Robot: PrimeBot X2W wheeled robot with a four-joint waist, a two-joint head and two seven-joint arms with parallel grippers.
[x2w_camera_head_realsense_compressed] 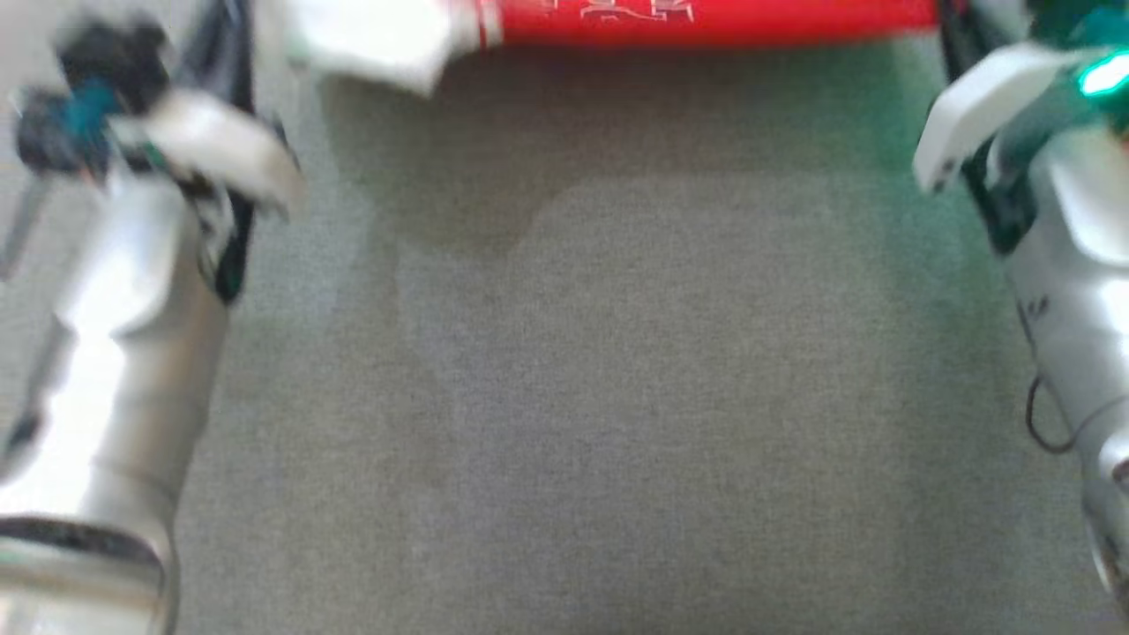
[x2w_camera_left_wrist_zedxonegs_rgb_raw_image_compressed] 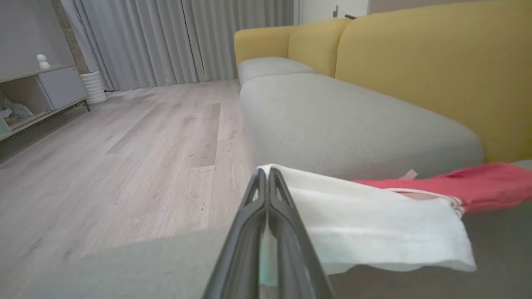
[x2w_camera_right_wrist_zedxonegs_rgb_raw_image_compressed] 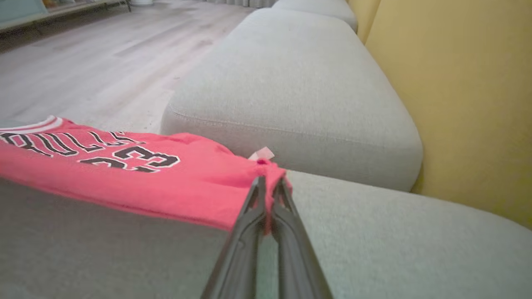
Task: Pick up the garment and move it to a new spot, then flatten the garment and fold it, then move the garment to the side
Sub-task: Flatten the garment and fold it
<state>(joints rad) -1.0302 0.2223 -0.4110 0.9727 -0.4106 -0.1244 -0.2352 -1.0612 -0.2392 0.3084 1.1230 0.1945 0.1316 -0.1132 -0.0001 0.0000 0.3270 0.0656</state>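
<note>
The left gripper (x2w_camera_left_wrist_zedxonegs_rgb_raw_image_compressed: pixel 266 177), its dark fingers clamped tight on the white hemmed edge of a red jersey (x2w_camera_right_wrist_zedxonegs_rgb_raw_image_compressed: pixel 124 174), and the right gripper (x2w_camera_right_wrist_zedxonegs_rgb_raw_image_compressed: pixel 268 182), pinched closed on a red corner, hold the garment stretched between them over the far part of a grey sofa cushion (x2w_camera_head_realsense_compressed: pixel 617 397). The job appears to be at the carry-and-lay-down step. Next, both arms would likely need to lower together, keeping the cloth taut so it lands flat for folding.
</note>
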